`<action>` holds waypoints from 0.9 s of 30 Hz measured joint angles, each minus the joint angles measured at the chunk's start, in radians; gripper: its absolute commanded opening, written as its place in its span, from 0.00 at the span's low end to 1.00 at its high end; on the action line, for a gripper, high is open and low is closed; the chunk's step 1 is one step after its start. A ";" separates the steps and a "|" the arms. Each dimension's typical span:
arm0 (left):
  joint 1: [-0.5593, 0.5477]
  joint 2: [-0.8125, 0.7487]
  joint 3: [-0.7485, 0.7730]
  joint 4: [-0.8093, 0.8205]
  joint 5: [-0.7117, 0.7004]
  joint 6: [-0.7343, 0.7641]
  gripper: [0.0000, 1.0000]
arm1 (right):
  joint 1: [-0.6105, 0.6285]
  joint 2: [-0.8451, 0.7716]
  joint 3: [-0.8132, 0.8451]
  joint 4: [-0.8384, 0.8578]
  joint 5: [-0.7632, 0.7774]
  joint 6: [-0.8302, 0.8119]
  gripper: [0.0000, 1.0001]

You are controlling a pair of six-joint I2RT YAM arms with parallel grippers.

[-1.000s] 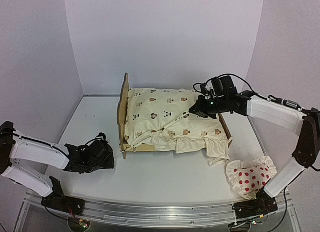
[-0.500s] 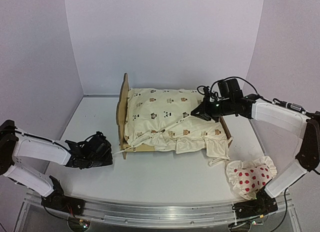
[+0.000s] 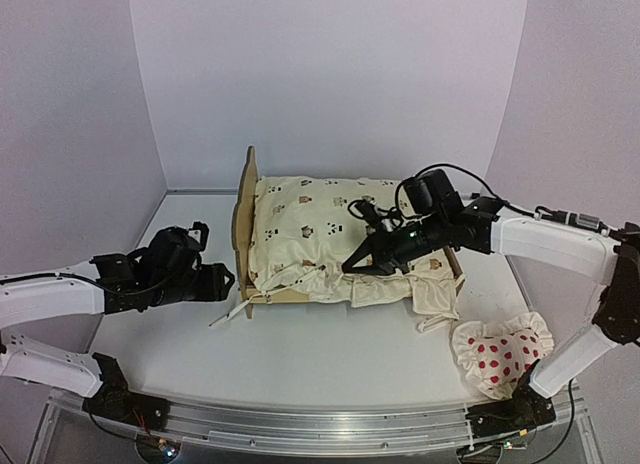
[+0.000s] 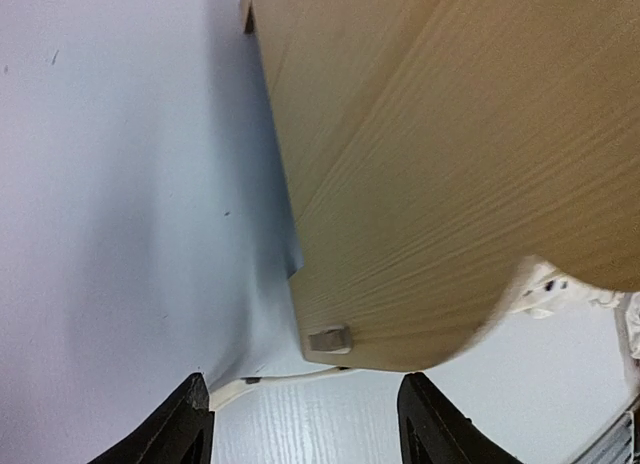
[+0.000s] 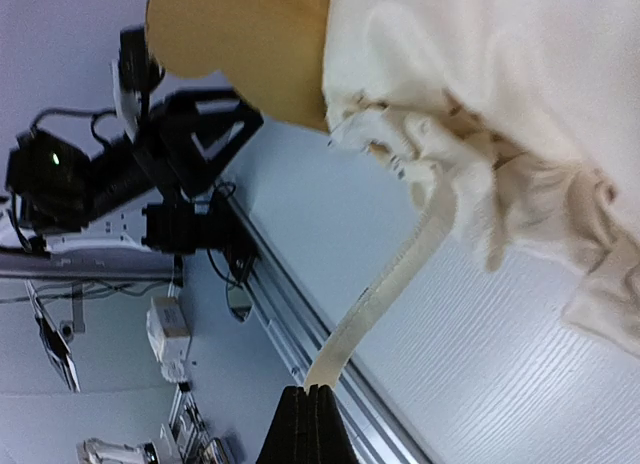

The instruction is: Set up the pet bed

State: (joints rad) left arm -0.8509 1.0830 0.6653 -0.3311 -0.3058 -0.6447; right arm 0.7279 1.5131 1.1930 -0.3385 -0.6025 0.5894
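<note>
Left gripper [image 3: 218, 282]: I log it low over the table [image 3: 330, 359], jaws standing well apart and holding nothing; in its wrist view both fingertips [image 4: 185, 424] frame the tabletop. Directly ahead of it, close but not touching, is the pet bed [image 3: 246, 209], whose plywood headboard [image 4: 450, 164] fills most of that view. A loose tie [image 4: 285, 381], thin and cream, lies flat on the table between the open fingers and the headboard's lower corner; from above I see the same strip on the table just ahead of the gripper and slightly to its right. Right gripper [image 3: 352, 267]: I log it over the near long side of the bed, jaws fully closed and pinching the end of a tie strap [image 5: 395, 274], a flat cream band that runs up from the fingertips to the bunched edge of the cover [image 5: 500, 84]. The cover, cream with small animal prints, is spread across the bed beyond and to the left of this gripper, gathered into folds along the near rail and spilling over the corner behind the gripper's wrist. Pillow [image 3: 500, 356], white with red dots and a ruffled edge: I log it on the table well apart from the right gripper, back toward that arm's base and off the bed.
</note>
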 measured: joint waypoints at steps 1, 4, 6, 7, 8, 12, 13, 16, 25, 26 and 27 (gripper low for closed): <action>0.000 -0.012 0.014 -0.005 0.015 0.021 0.64 | 0.031 0.000 0.000 -0.013 0.000 -0.011 0.00; 0.000 -0.029 0.050 -0.010 0.054 0.075 0.63 | 0.121 0.000 0.002 -0.047 -0.007 -0.042 0.04; 0.000 -0.028 0.064 -0.009 0.078 0.101 0.63 | 0.171 0.000 0.007 -0.070 -0.030 -0.066 0.30; 0.000 -0.025 0.067 -0.007 0.093 0.115 0.63 | 0.191 0.001 0.012 -0.082 -0.046 -0.077 0.48; 0.000 -0.021 0.070 -0.003 0.109 0.126 0.63 | 0.205 0.001 0.017 -0.095 -0.054 -0.089 0.63; -0.001 0.013 0.075 0.027 0.162 0.155 0.65 | 0.221 -0.002 0.052 -0.193 0.070 -0.150 0.82; -0.001 0.022 0.075 0.036 0.173 0.161 0.65 | 0.218 -0.004 0.066 -0.228 0.129 -0.168 0.84; -0.005 0.044 0.075 0.058 0.190 0.173 0.63 | 0.190 -0.015 0.115 -0.327 0.291 -0.206 0.86; -0.017 0.107 0.094 0.120 0.109 0.177 0.35 | -0.232 -0.060 0.156 -0.442 0.586 -0.226 0.86; -0.017 0.116 0.096 0.125 0.093 0.178 0.33 | -0.271 -0.060 0.156 -0.449 0.605 -0.226 0.86; -0.017 0.126 0.100 0.130 0.077 0.177 0.33 | -0.305 -0.059 0.156 -0.456 0.623 -0.226 0.85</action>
State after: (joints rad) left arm -0.8677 1.2087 0.7651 -0.2009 -0.2285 -0.4682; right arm 0.4230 1.4544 1.3491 -0.7941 0.0203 0.3630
